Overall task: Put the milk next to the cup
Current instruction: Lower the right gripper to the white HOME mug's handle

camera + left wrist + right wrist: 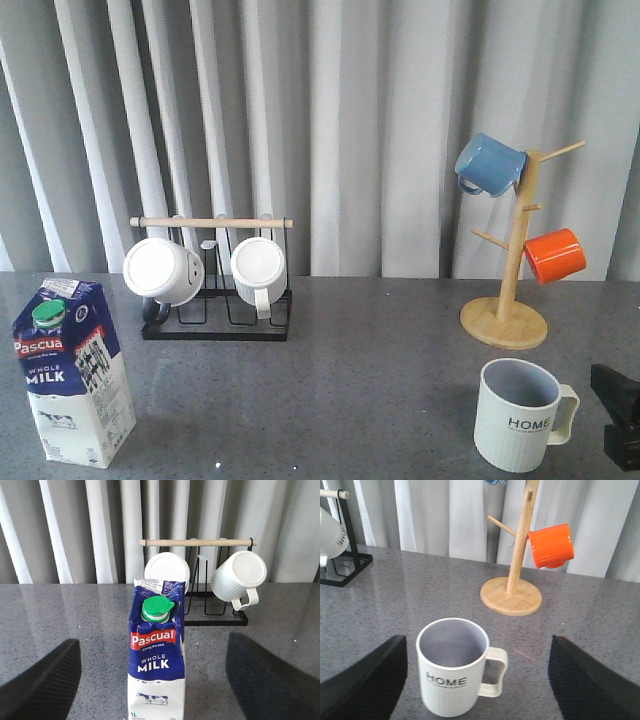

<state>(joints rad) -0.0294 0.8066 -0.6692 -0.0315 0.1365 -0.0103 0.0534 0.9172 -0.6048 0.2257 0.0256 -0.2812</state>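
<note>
Milk point(73, 372): stands up straight at the near left of the grey table point(350, 400), far from the cup, so it has not been moved yet.
Left gripper point(152, 677): fingers spread wide, both still short of the milk, not touching it; it must still move up to the milk before it can squeeze.
Cup point(517, 413): sits at the near right, open side up, handle to the right.
Right gripper point(477, 680): spread wide, away from the cup, holding nothing.
Spot for milk: the bare table just left of the cup looks best.
</note>
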